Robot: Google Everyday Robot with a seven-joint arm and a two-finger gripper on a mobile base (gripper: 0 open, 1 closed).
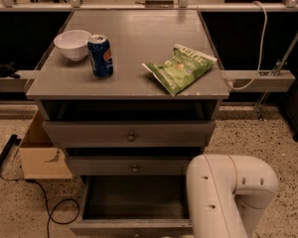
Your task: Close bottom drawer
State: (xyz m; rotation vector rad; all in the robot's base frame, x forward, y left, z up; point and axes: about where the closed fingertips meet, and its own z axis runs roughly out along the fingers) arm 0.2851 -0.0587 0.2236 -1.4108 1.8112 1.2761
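The bottom drawer [131, 227] stands pulled out from the grey cabinet, and its deep dark box [134, 198] is open to view. Its flat front runs along the lower edge of the frame, with the knob cut off. My white arm [223, 197] fills the lower right, right beside the drawer's right side. Of the gripper [165, 236] nothing shows above the frame's bottom edge. The two upper drawers [131, 134] are pushed in.
On the cabinet top [139, 38] stand a white bowl [72, 44], a blue soda can [100, 55] and a green chip bag [181, 67]. A cardboard box [39, 155] and a black cable [54, 214] lie on the floor to the left.
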